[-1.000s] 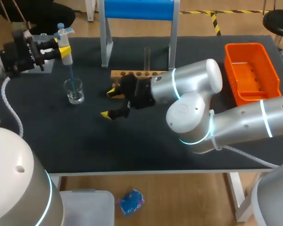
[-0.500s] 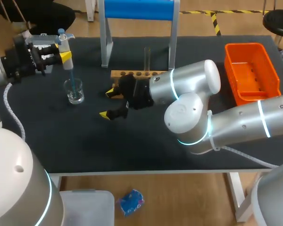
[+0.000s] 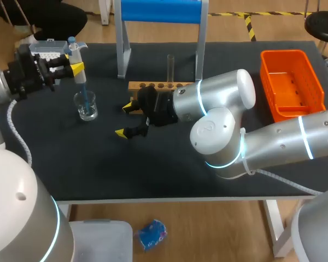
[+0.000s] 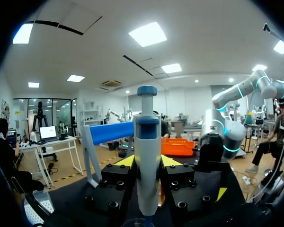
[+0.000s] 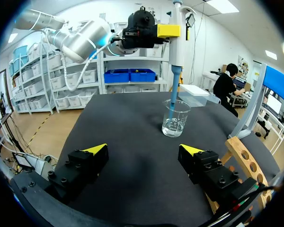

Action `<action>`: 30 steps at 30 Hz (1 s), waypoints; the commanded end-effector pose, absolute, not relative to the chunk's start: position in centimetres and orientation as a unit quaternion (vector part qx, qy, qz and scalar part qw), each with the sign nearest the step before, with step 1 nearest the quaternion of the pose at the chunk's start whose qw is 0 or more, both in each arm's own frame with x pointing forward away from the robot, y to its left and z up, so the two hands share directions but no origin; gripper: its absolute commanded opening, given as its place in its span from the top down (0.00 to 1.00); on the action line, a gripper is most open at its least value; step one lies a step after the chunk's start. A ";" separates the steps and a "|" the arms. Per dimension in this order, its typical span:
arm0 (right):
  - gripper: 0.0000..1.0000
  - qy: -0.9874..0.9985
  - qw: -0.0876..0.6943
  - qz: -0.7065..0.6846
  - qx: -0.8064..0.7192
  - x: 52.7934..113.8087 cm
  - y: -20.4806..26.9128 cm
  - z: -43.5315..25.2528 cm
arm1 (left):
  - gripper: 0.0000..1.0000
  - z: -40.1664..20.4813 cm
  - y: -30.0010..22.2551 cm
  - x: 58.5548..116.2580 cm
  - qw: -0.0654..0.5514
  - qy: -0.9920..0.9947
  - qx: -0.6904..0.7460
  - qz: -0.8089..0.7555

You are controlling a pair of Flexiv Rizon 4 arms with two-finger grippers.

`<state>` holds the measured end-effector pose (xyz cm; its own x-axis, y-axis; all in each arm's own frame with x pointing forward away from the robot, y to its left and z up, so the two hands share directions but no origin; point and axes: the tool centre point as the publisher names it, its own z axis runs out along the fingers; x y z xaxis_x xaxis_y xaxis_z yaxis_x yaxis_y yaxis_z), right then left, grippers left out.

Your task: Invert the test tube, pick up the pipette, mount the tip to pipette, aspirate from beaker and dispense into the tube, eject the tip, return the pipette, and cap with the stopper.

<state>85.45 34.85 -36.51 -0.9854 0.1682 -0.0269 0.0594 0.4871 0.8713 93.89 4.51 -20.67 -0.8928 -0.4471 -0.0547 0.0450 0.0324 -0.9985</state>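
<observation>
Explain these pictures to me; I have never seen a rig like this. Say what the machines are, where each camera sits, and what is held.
Two robot arms stand at a black-topped table. One picture looks down from above and behind them; the two round ones come from cameras on each arm's wrist, looking out along its fingers. The left gripper is shut on a pipette, held upright with its blue tip inside a glass beaker. The right gripper is open and empty, low over the table beside a wooden rack where a test tube stands. An orange tray sits at the table's right side.
</observation>
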 end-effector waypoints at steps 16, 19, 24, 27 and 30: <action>0.00 0.860 0.055 0.502 0.066 85.4 34.9 -36.6 | 1.00 -21.4 4.4 94.2 0.187 0.691 -0.146 -0.682; 0.00 0.860 0.055 0.502 0.066 85.4 34.9 -36.6 | 1.00 -21.5 4.4 94.2 0.188 0.690 -0.147 -0.683; 0.00 0.860 0.055 0.502 0.066 85.4 34.9 -36.6 | 1.00 -21.7 4.5 94.3 0.189 0.689 -0.148 -0.684; 0.00 0.860 0.055 0.502 0.066 85.4 34.9 -36.6 | 1.00 -21.7 4.5 94.2 0.191 0.688 -0.149 -0.684; 0.00 0.860 0.055 0.502 0.066 85.4 34.9 -36.6 | 1.00 -21.7 4.5 94.2 0.194 0.688 -0.150 -0.683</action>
